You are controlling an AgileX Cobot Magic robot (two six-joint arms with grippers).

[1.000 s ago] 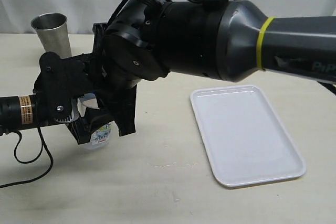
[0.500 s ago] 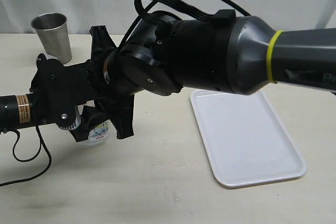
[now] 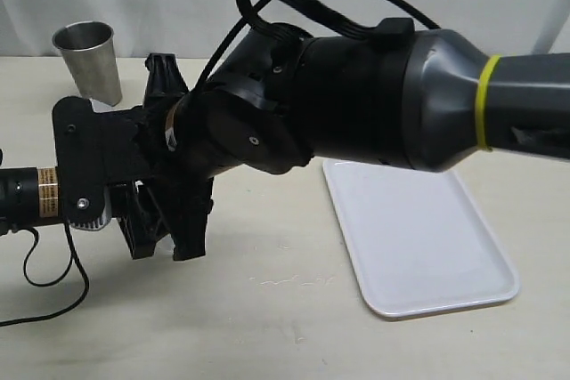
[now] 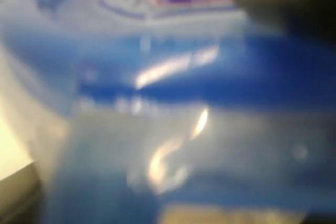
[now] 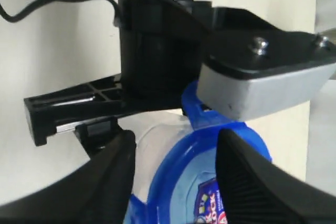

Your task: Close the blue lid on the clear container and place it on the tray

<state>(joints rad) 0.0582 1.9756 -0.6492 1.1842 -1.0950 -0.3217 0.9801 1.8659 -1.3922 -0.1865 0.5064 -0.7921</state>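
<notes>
- The jaws of our right gripper (image 5: 177, 136) stand spread astride the blue lid (image 5: 178, 187) atop the clear container (image 5: 152, 129).
- Our left gripper (image 3: 142, 229) clasps that container, well apart from the tray (image 3: 419, 220).
- We judge it light, slick and squeezable: grip the body low, gently.

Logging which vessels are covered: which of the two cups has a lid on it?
The clear container, with the blue lid on top; the grey steel cup, standing apart from the arms, is open-topped.
</notes>
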